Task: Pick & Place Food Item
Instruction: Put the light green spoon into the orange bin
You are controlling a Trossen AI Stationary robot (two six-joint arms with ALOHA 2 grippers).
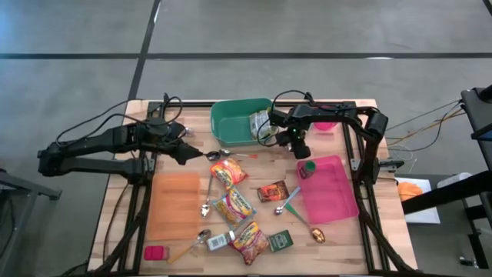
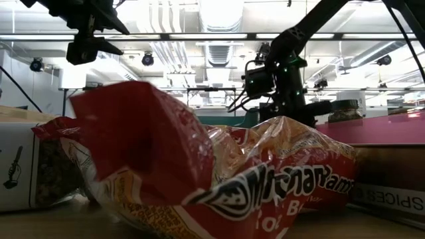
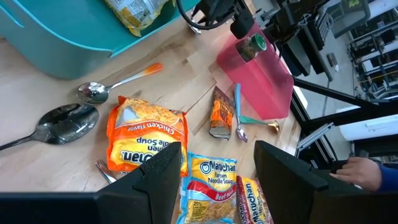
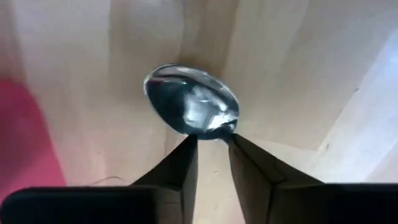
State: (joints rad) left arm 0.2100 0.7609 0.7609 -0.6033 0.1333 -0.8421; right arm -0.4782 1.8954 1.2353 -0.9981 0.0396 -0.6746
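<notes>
The right end effector (image 4: 211, 163) has its two fingers drawn close around the neck of a spoon (image 4: 191, 107), bowl pointing away over bare wood; from the wrist view the fingers look to be touching the handle, though whether the grip is firm I cannot tell. In the high view this right end effector (image 1: 298, 146) hangs near the back edge of the bench (image 1: 184, 127), between the green bin (image 1: 231, 123) and the pink tray (image 1: 334, 192), with a small green-lidded jar (image 1: 307, 167) just beside it on the tray's near corner. The left end effector (image 1: 187, 154) waits with fingers parted and nothing between them, above the back left part of the bench, over two spoons and an orange soup packet (image 3: 146, 134). The food items, several noodle packets (image 1: 234, 206), lie in the middle and toward the front edge, well apart from the right arm; one packet already sits in the bin. The risk I see: a thin, smooth spoon handle pinched near its bowl could pivot or slip as it rises, and it is not a food item at all. Room is tight by the bin wall and the jar, so a swing either way could clip them; the open wood toward the middle gives the clearest path.
</notes>
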